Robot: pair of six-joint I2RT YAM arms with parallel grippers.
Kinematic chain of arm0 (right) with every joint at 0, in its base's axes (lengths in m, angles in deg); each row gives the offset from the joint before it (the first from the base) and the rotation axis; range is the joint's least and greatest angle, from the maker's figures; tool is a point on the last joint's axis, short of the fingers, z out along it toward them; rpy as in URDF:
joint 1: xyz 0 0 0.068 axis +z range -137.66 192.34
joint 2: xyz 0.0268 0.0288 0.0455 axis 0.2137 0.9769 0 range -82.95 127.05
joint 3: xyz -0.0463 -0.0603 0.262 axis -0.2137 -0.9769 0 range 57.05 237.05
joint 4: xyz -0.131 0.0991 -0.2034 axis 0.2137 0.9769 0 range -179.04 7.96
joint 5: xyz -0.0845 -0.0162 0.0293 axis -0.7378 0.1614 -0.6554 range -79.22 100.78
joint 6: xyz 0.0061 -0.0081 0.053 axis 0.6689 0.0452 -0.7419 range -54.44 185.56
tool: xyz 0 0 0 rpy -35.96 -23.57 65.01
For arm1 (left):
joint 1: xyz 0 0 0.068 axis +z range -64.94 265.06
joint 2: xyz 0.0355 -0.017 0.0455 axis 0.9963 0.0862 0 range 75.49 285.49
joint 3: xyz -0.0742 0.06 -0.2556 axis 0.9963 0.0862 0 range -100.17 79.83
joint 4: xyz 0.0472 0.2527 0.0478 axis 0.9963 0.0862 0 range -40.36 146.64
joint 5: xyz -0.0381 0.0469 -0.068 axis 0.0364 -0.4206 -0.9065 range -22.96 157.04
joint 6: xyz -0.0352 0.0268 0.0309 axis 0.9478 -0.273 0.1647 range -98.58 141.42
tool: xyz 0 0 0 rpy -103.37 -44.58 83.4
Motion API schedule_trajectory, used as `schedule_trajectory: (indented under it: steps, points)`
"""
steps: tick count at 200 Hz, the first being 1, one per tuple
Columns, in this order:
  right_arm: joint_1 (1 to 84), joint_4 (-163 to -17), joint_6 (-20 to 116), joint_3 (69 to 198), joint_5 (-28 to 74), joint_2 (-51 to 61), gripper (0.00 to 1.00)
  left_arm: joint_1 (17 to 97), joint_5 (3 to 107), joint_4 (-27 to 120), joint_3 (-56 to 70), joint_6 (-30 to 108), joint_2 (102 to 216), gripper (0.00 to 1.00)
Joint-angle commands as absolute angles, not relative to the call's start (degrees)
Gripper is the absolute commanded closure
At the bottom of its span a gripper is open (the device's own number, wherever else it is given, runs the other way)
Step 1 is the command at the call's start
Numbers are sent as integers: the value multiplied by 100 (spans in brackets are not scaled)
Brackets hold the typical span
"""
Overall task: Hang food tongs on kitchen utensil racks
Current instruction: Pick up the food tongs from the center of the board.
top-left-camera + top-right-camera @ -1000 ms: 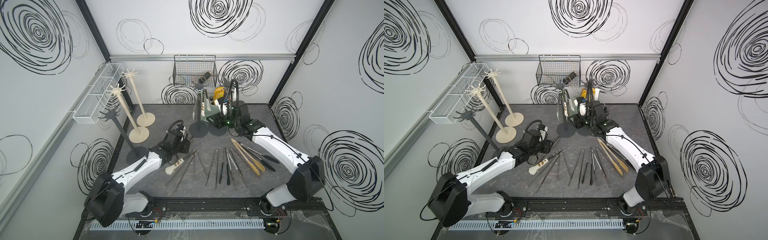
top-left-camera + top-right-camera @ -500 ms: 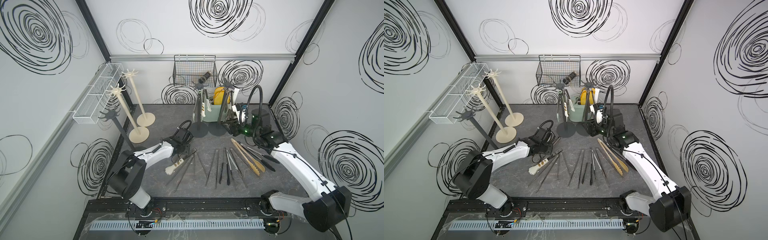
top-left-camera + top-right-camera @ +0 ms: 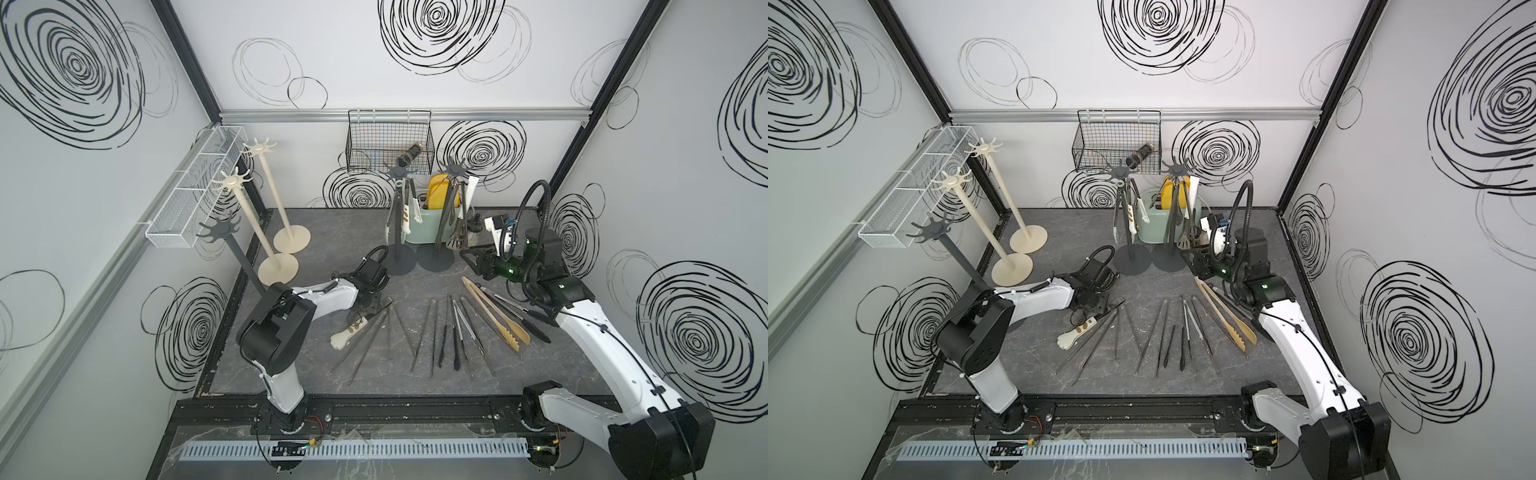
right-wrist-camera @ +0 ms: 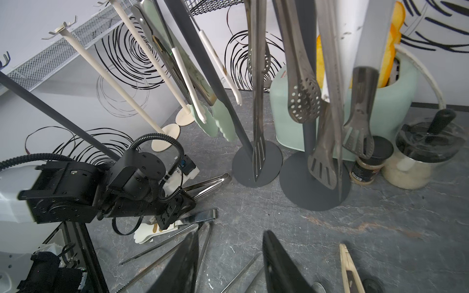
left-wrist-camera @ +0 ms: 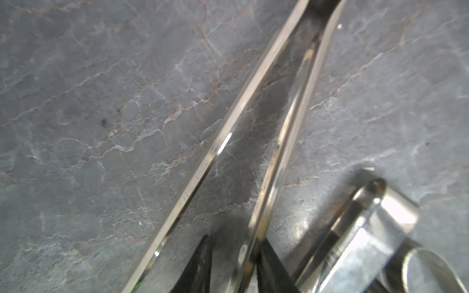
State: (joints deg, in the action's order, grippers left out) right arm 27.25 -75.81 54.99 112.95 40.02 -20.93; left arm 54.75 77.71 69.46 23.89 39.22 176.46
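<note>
Several food tongs lie fanned on the grey table, among them wooden tongs (image 3: 494, 316) and cream-headed tongs (image 3: 347, 336). My left gripper (image 3: 371, 306) is low over the spread arms of slim steel tongs (image 3: 1096, 338). In the left wrist view one steel arm (image 5: 276, 152) runs between my left gripper's (image 5: 234, 256) fingers, against one fingertip (image 5: 266, 256) and apart from the other. My right gripper (image 4: 232, 243) hangs open and empty before two dark racks (image 3: 398, 171) (image 3: 454, 168) hung with tongs. Two cream racks (image 3: 235, 182) and a dark one (image 3: 219, 228) stand bare at the left.
A mint green pot (image 3: 424, 226) with yellow utensils stands behind the two dark racks. Beside it are a spice jar (image 4: 365, 168) and a glass jar (image 4: 418, 157). A black wire basket (image 3: 388, 141) hangs on the back wall, a white mesh one (image 3: 195, 187) on the left wall.
My right gripper has drawn back from the hung dark racks towards the right and opened a little. My left gripper has come down onto the steel tongs and its fingers have narrowed.
</note>
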Motion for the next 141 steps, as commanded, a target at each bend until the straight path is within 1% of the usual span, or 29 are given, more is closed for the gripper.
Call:
schedule_trajectory:
  steps: [1, 38, 100, 112, 119, 122, 141]
  points:
    - [2671, -7628, 5603, 11225, 4093, -2178, 56, 5482, 7898, 6918, 2378, 3953, 17744, 70]
    - [2626, -7647, 5591, 11190, 4124, -2178, 55, 5472, 8006, 6851, 2578, 4053, 17780, 79]
    - [2604, -7634, 5556, 11190, 4171, -2193, 55, 5535, 8823, 7016, 2636, 4221, 17641, 90]
    - [2600, -7638, 5554, 11179, 4165, -2200, 55, 5544, 8990, 7067, 2598, 4243, 17592, 95]
    - [2602, -7633, 5545, 11176, 4163, -2201, 55, 5550, 9069, 7080, 2566, 4248, 17557, 95]
    - [2599, -7637, 5545, 11167, 4163, -2206, 55, 5552, 9088, 7089, 2556, 4251, 17544, 100]
    - [2589, -7640, 5552, 11159, 4146, -2191, 55, 5569, 9164, 7107, 2446, 4254, 17402, 100]
